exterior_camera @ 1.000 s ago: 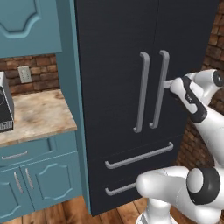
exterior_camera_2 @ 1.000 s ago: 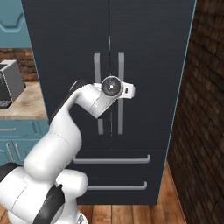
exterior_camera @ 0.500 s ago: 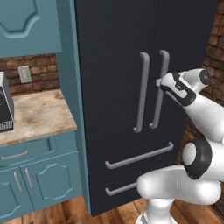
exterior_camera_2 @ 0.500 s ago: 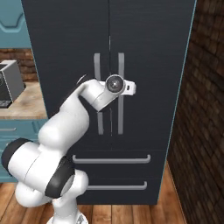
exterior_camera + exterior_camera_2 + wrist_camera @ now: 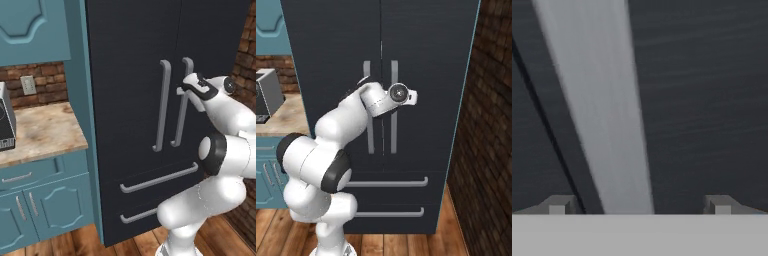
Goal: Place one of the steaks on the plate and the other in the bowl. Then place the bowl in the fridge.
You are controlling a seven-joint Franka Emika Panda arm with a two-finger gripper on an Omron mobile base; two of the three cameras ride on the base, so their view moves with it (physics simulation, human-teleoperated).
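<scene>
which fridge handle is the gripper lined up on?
The right vertical door handle on the fridge: the open gripper sits against its upper part. The left vertical handle stands clear beside it, and the two drawer bars are lower down.

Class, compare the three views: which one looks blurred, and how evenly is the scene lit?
Hand view: the grey fridge handle is soft-edged, very close between the open claw tips. Left base view: sharp, flat light, faint shadows beside the handles on the fridge. Right base view: similarly even, no glare.
</scene>
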